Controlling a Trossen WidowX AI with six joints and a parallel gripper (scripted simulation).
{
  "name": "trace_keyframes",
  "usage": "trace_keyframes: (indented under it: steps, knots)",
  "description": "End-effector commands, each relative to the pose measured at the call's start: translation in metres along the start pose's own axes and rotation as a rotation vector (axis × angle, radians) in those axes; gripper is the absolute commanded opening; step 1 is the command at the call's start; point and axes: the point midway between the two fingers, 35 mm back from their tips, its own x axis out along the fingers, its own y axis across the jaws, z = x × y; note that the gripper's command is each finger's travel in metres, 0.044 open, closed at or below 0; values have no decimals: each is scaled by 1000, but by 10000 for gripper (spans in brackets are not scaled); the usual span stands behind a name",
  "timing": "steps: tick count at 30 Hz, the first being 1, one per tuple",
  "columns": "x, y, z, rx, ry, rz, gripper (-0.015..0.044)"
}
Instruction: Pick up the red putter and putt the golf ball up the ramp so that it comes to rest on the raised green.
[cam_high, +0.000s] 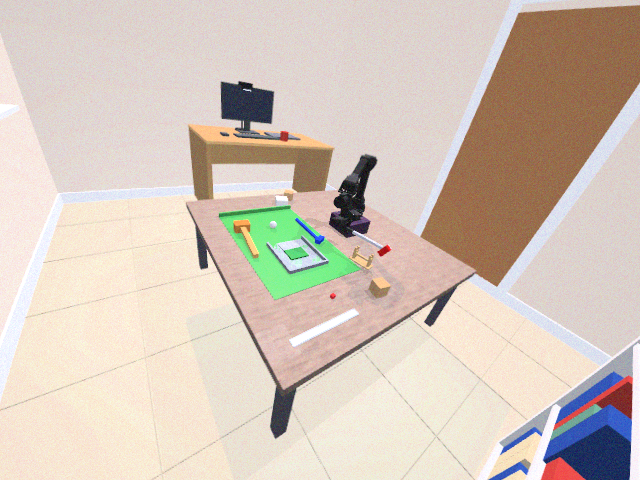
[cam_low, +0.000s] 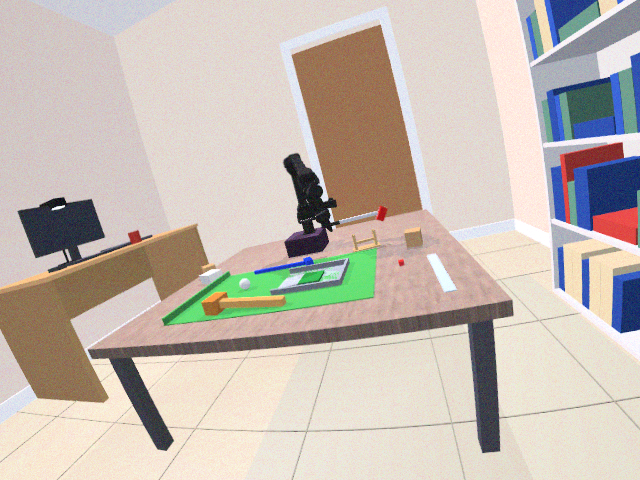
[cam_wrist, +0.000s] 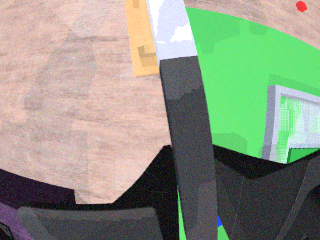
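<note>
Currently, the gripper (cam_high: 349, 230) (cam_low: 333, 225) (cam_wrist: 182, 150) is clamped on the dark grip of the putter (cam_high: 369, 241) (cam_low: 359, 218) (cam_wrist: 187, 110). The putter's white shaft extends outward to a red head, which is raised off the table (cam_high: 413, 268) (cam_low: 413, 304) (cam_wrist: 90, 110). Near the shaft stands the wooden rack (cam_high: 361, 262) (cam_low: 366, 246) (cam_wrist: 141, 40); the putter is clear of it in the exterior view. Beyond the rack are a tan block (cam_high: 379, 287) (cam_low: 413, 237), a small red cube (cam_high: 332, 296) (cam_low: 401, 262) (cam_wrist: 301, 6) and a white strip (cam_high: 324, 328) (cam_low: 442, 272).

The green mat (cam_high: 279, 284) (cam_low: 356, 289) (cam_wrist: 230, 75) lies flat on the wood-grain surface. It carries the blue putter (cam_high: 309, 230) (cam_low: 283, 266), the gray-walled ramp (cam_high: 309, 267) (cam_low: 309, 286) (cam_wrist: 271, 120) with its raised green, the orange mallet (cam_high: 248, 239) (cam_low: 250, 301) and the white ball (cam_high: 272, 224) (cam_low: 244, 283). The ball is off the ramp, near the mallet.

Room layout: pale tiled floor (cam_high: 103, 351) (cam_low: 258, 403), desk (cam_high: 258, 147) (cam_low: 139, 253) with monitor (cam_high: 247, 103) (cam_low: 62, 227), brown door (cam_high: 537, 118) (cam_low: 356, 118), and bookshelf (cam_high: 543, 444) (cam_low: 589, 139).
</note>
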Motion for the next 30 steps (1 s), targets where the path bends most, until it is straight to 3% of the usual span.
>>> trace_keyframes:
  steps: [1, 30]
  knots:
    - [-17, 3, 5, 1, -6, 3, 0]
    - [-52, -43, -129, 609, 100, -121, 0]
